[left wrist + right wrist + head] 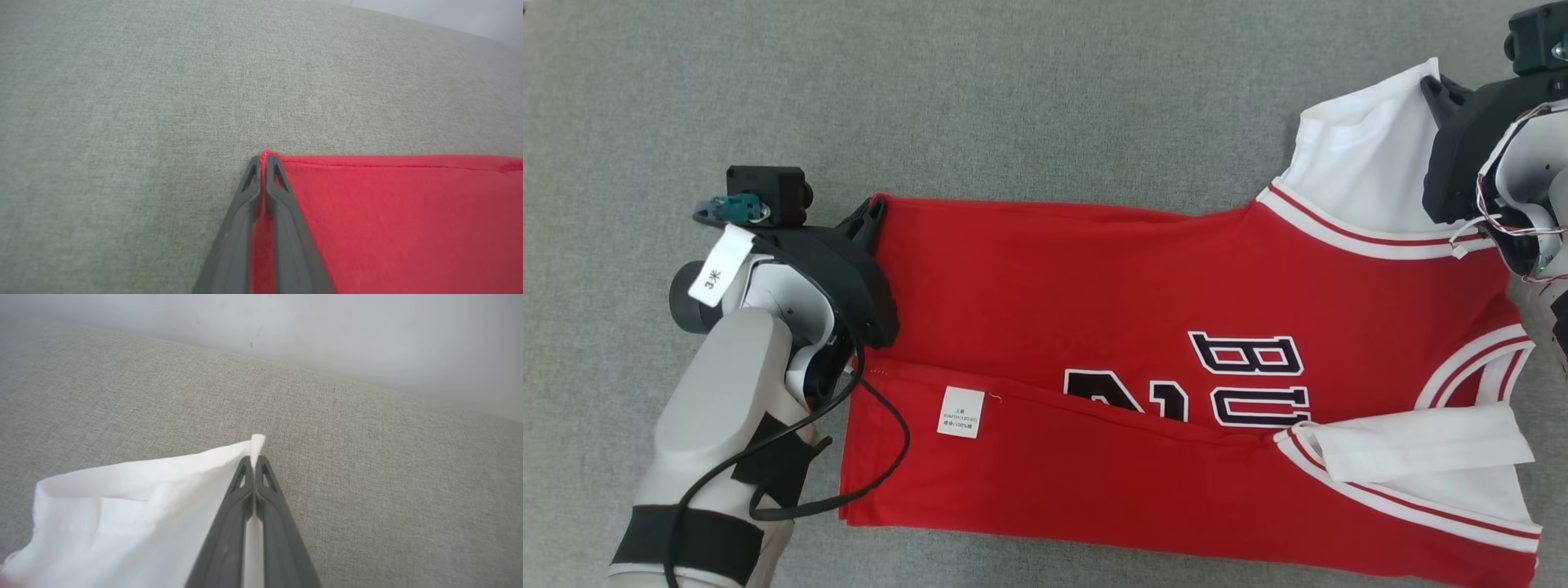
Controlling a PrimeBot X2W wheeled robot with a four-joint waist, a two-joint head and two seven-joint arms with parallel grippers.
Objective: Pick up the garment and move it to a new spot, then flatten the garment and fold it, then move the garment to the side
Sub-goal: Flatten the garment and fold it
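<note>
The garment (1143, 359) is a red jersey with white sleeves and dark lettering, lying across the grey fabric surface with its near long edge folded over. My left gripper (876, 211) is shut on the far corner of the red hem (367, 212); red cloth shows between its fingers (282, 228). At the far right, my right gripper (1431, 86) is shut on the far corner of the white sleeve (1364, 155), and a white tip pokes out past its fingertips (254, 461). That sleeve (122, 506) lifts slightly off the surface.
Grey woven cloth (1013, 98) covers the surface all around the jersey. A pale wall (327, 343) rises behind its far edge. A white care label (961, 412) sits on the folded-over red panel. My left arm's black cable (882, 465) loops over the near left corner.
</note>
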